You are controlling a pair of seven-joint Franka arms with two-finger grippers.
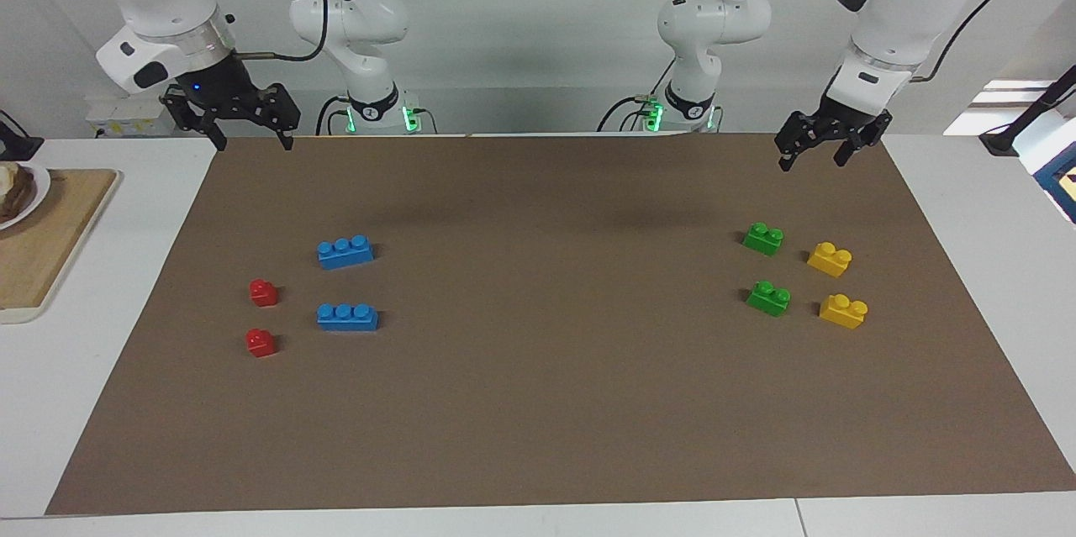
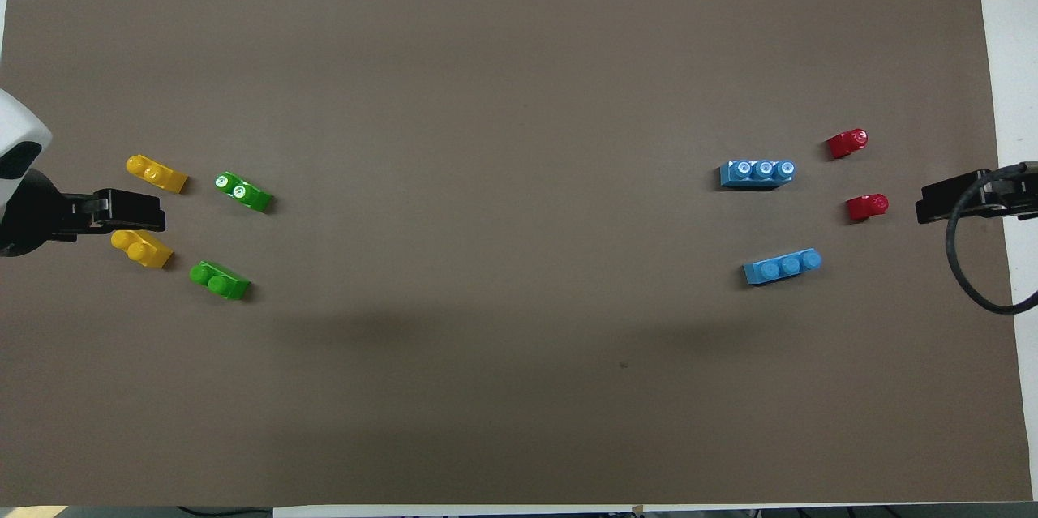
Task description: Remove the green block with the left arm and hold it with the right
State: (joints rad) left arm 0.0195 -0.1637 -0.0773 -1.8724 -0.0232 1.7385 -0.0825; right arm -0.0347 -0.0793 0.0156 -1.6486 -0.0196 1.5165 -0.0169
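Two green blocks (image 1: 763,238) untouched, left gripper (image 1: 814,152) and right gripper (image 1: 252,136) raised, fingers apart

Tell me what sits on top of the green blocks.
Nothing. Both green blocks lie bare on the brown mat, studs exposed, apart from the yellow blocks beside them. The left gripper hangs above the mat's edge, empty.

wall (image 1: 538,33): pale grey | table (image 1: 109,335): white | mat (image 1: 538,369): brown | cutting board (image 1: 42,243): wooden
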